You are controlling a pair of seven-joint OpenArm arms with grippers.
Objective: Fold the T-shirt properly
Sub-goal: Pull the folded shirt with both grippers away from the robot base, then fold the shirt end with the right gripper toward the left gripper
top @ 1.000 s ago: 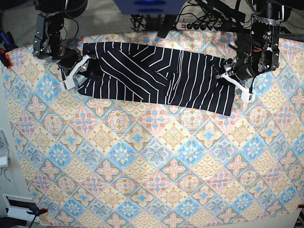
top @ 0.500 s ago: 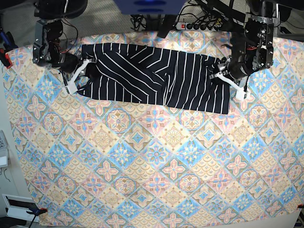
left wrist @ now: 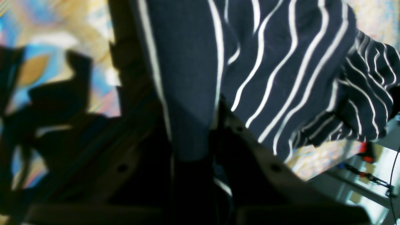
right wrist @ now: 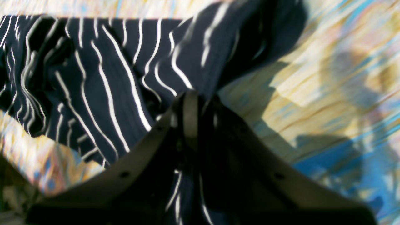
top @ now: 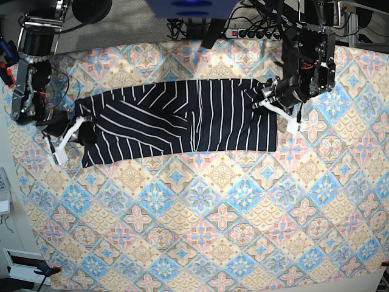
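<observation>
The T-shirt (top: 182,121), dark navy with thin white stripes, lies stretched as a long band across the far half of the bench, on the pastel diamond-patterned tablecloth (top: 200,213), running from near the base view's left edge to right of centre. Its surface is not flat: diagonal folds and overlapping layers show across the left and middle portions, and the stripes run at differing angles there. The right tool (top: 78,131), at the left of the base view, is at the shirt's left end; the right wrist view shows its jaws drawn together with striped fabric (right wrist: 109,93) pinched between them, though that view is streaked with blur. The left tool (top: 270,100), at the right of the base view, sits at the shirt's upper right corner; the left wrist view shows its jaws closed on a fold of the fabric (left wrist: 281,68), with cloth passing down between the two fingers. The cloth far from that grip bunches into ripples at the far right of the left wrist view. A power strip (top: 252,33) and cables lie beyond the far edge of the bench. An orange-handled clamp (top: 6,72) is at the cloth's left margin.
</observation>
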